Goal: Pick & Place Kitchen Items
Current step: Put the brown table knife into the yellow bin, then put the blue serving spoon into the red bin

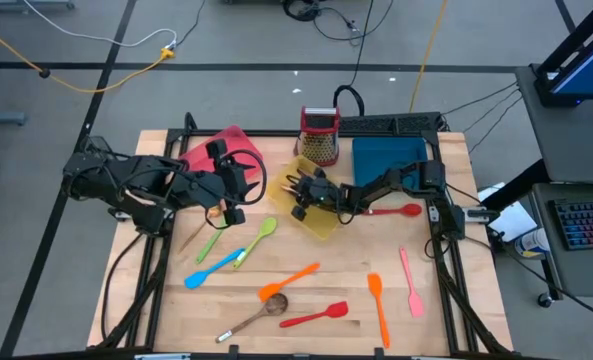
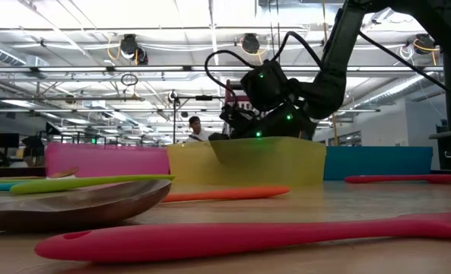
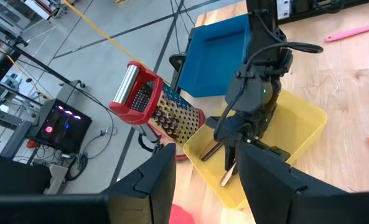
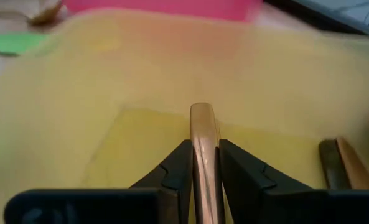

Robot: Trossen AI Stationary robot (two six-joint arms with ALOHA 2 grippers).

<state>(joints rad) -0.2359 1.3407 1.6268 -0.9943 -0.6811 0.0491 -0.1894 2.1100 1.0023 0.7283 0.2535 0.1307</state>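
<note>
Over the yellow tray (image 1: 321, 222), your right gripper (image 4: 203, 163) pinches a copper-coloured piece of cutlery (image 4: 203, 140), fingers tight against both sides of its slim handle, which stands between them inside the tray. Expect the metal to be stiff, light and slick; a grip across the narrow handle, as here, looks the surest hold, though polished sides may let it slide. A second copper piece (image 4: 345, 163) lies just beside it in the same tray.

Your left gripper (image 1: 238, 196) waits over the pink tray (image 1: 216, 150), left of the yellow tray, fingers (image 3: 148, 180) apart and empty.

The silicone utensils lie on the table in front of the yellow tray: a green spatula (image 1: 257, 238), a blue one (image 1: 214, 268), orange spatulas (image 1: 291, 278), a red spatula (image 1: 316, 316), a pink one (image 1: 409, 281), and a brownish spoon (image 1: 261, 313). These should be soft at the blade and grippy, best taken mid-handle.

You cannot tell whether the held piece is fork, spoon or knife; its working end is out of sight. The tray wall hides the tray's contents in the low view.
</note>
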